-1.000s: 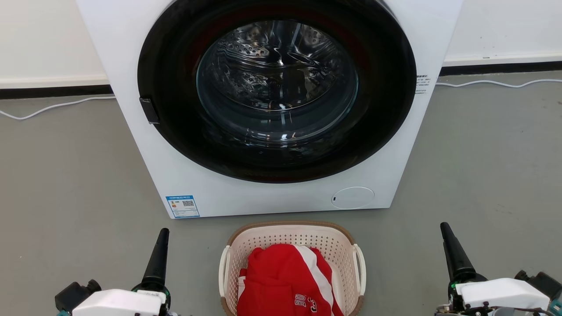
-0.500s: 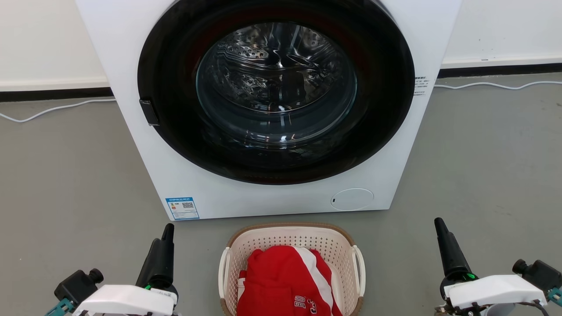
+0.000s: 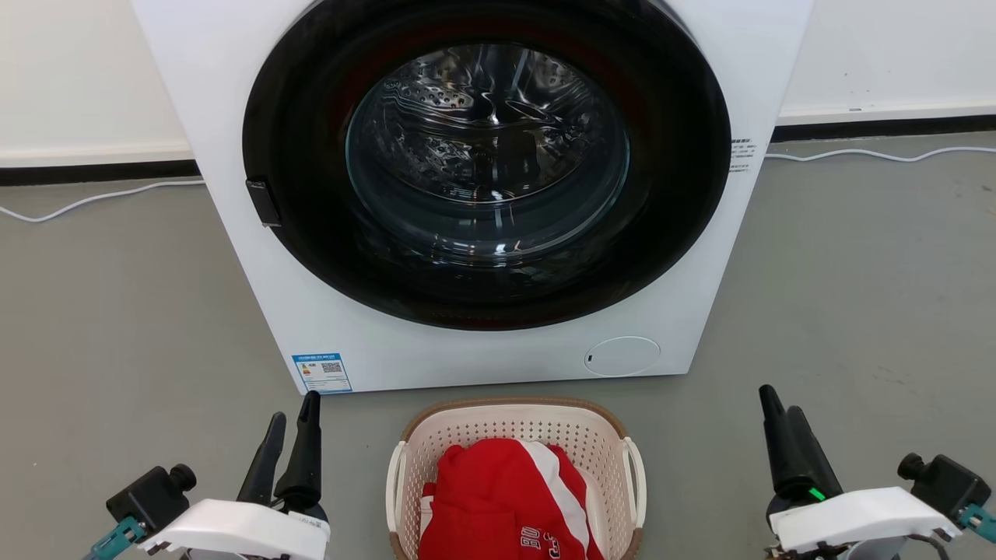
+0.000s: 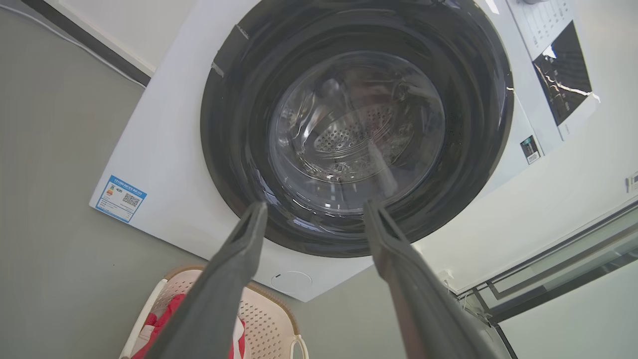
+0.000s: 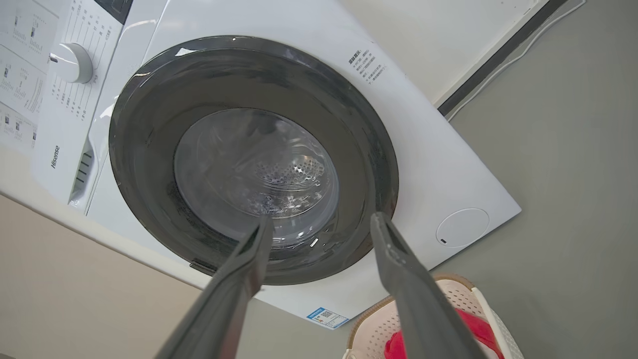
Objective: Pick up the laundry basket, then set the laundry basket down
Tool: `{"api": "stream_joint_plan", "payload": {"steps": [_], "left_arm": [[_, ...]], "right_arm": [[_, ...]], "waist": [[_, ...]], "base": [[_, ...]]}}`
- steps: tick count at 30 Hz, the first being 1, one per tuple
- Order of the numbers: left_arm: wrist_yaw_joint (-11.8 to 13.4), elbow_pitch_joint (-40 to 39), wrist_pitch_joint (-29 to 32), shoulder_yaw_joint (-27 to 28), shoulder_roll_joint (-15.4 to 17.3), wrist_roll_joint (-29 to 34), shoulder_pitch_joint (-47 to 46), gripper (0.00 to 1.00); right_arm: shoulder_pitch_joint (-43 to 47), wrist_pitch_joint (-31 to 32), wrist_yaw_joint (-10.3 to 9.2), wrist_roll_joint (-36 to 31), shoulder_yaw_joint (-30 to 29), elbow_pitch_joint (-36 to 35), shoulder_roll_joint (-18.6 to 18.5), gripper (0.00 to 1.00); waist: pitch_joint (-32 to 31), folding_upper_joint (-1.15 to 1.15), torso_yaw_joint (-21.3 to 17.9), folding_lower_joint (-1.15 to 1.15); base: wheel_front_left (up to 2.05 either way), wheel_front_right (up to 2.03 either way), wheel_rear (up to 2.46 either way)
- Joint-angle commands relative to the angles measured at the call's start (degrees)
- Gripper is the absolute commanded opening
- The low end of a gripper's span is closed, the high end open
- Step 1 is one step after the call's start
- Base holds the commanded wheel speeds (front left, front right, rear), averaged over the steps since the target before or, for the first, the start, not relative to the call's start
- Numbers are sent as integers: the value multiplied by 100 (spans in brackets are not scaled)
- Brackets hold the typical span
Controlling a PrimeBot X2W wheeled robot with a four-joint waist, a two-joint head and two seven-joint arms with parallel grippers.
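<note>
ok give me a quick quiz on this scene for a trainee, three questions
1. True or false: the laundry basket stands on the floor in front of the washing machine.
2. What lies in the basket? A) a blue towel B) a red garment with a white stripe C) nothing
3. Fill the gap: the left pincer and right pincer, one on each side of the basket and apart from it, are both ___.

Key: 1 true; 2 B; 3 open
</note>
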Motion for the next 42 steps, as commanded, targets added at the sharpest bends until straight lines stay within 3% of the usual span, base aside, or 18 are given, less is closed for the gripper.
{"api": "stream_joint_plan", "payload": {"steps": [1,42], "left_arm": [[-25,-216,-92,60,49,235,-203,100],[-38,-560,-764,-147,83,2576,-205,100]], "right_arm": [[-210,-114,25,-213,122,-193,-51,100],[-240,-786,40,-2519,464,-469,-162,100]], "waist": [[-4,0,-1,0],[-26,0,-49,0]], "base": [[0,0,0],[0,0,0]]}}
